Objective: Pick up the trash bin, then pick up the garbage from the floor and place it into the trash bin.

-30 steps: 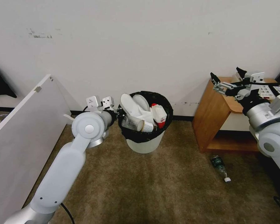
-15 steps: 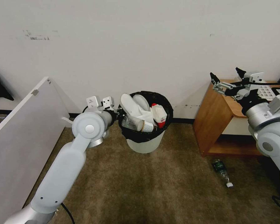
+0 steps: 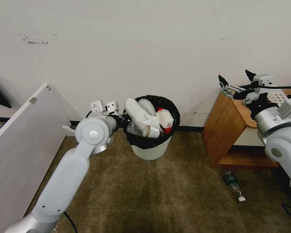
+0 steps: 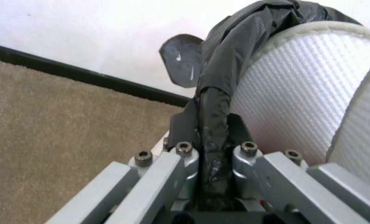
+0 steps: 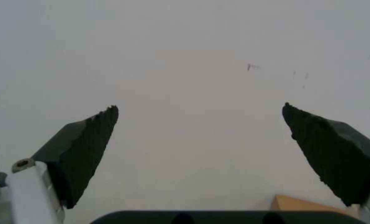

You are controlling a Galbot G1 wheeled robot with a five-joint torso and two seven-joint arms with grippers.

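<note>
Left gripper (image 4: 212, 161): clamped on the black bag where it folds over the rim of the trash bin (image 3: 151, 150); the wrist view shows the bunched plastic squeezed between the two fingers, a grip that carries the bin by its edge and leaves the mouth free.

Trash bin: right at the left gripper, on its far side from the arm, seemingly hanging from that pinch above the carpet (image 3: 145, 194), though I can't be sure it is clear of the floor.

Inside the bin: piled high; two white slippers (image 3: 137, 109) stand tallest against the rim nearest the gripper, a clear cup (image 3: 138, 128) lies across the front, and a red-and-white wrapper (image 3: 165, 119) sits beyond them. It is close to full, so anything more needs dropping in from above.

Right gripper (image 5: 201, 149): fingers spread wide with nothing between them, raised facing the wall (image 3: 152, 48), level with the top of the wooden table (image 3: 226, 129); my read is that it is held up and ready as the picking hand.

Bottle (image 3: 233, 184): the one piece of garbage I can see on the carpet, lying on its side well below the right gripper, by the foot of the table, white cap pointing away from the bin.

Stage: bin in hand, mostly loaded, that bottle not yet collected.
</note>
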